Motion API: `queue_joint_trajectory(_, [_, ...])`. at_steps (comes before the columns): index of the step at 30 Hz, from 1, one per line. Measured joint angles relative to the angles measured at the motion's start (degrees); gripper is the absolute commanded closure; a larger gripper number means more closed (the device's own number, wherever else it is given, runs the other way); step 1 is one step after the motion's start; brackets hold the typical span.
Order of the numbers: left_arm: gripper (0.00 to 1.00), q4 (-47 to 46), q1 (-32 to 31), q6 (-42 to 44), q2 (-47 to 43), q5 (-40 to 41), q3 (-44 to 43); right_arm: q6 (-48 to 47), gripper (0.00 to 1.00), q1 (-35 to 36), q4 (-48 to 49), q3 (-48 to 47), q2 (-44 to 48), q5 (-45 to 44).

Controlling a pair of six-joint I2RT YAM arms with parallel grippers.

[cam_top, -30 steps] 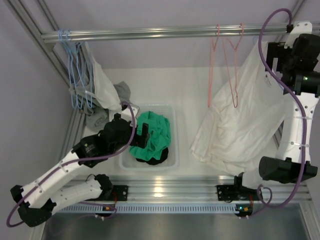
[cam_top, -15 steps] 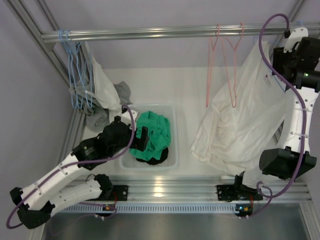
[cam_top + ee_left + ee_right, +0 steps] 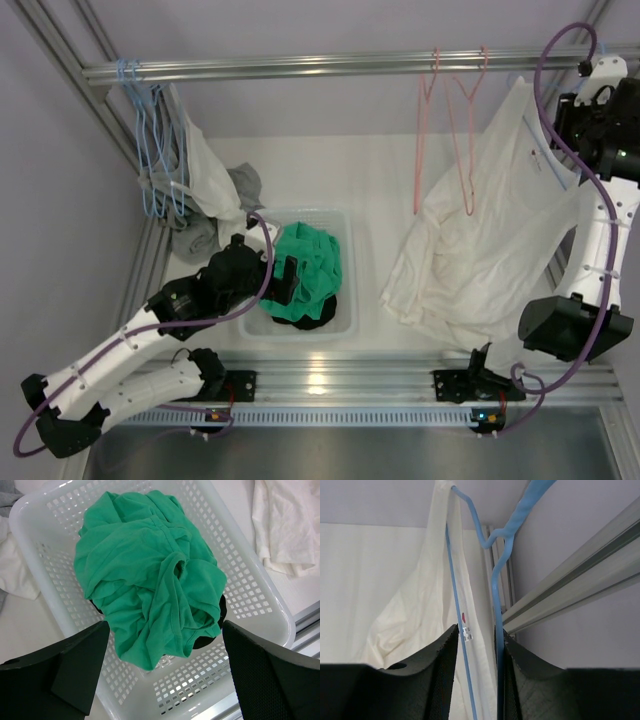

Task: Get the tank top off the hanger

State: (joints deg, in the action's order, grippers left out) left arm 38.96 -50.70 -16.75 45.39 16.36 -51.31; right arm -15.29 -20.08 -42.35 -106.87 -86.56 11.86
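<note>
Top external view: a rail (image 3: 300, 67) runs across the far side of the table (image 3: 370, 170). The right arm (image 3: 598, 250) reaches up to the rail's right end, and the left arm (image 3: 130, 345) leans over the basket (image 3: 343, 225).
Tank top: the white tank top (image 3: 480, 250) is still on the blue hanger (image 3: 522, 507). Its upper part hangs at the far right of the rail, right by the right gripper (image 3: 590, 100). Its lower part spreads over the table to the right of the basket, well apart from the left gripper (image 3: 282, 275).
Blue hanger: in the right wrist view a strap of the tank top lies over the hanger's shoulder, and two of the hanger's wires run down between the fingers.
Right gripper: the jaws are drawn narrow with a slim gap left between them. The hanger wires and a strip of white fabric lie in that gap. One wire runs along the inner face of the right finger (image 3: 530, 690); whether the pads actually pinch anything I cannot tell from this angle.
Left gripper: it is spread wide above the basket and holds nothing.
Basket: white and perforated, it sits near the middle of the table. A crumpled green garment (image 3: 150, 580) fills it, with something dark underneath.
Pink hangers: two bare pink hangers (image 3: 418, 180) hang on the rail, just left of the tank top.
Left end of rail: spare light-blue hangers (image 3: 150, 160) are bunched there with white and grey clothes (image 3: 205, 175).
</note>
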Motion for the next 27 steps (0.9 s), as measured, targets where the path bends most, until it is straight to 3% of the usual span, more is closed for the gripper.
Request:
queue_joint_trajectory(2, [0.01, 0.0, 0.0, 0.0, 0.0, 0.0, 0.1, 0.6, 0.46, -0.4, 0.1, 0.0, 0.4, 1.2])
queue_joint_trajectory(4, [0.01, 0.0, 0.0, 0.0, 0.0, 0.0, 0.1, 0.8, 0.56, -0.6, 0.5, -0.1, 0.8, 1.6])
queue_joint_trajectory(5, [0.01, 0.0, 0.0, 0.0, 0.0, 0.0, 0.1, 0.9, 0.55, -0.7, 0.8, -0.1, 1.1, 1.6])
queue_joint_trajectory(7, [0.01, 0.0, 0.0, 0.0, 0.0, 0.1, 0.1, 1.3, 0.44, -0.8, 0.9, -0.2, 1.5, 1.5])
queue_joint_trajectory(10, [0.01, 0.0, 0.0, 0.0, 0.0, 0.2, 0.1, 1.6, 0.43, -0.8, 0.9, -1.6, 1.8, 1.0])
queue_joint_trajectory(27, [0.01, -0.4, 0.0, 0.3, -1.4, 0.2, 0.4, 2.0, 0.58, -0.8, 2.4, 0.1, 2.8, -1.7])
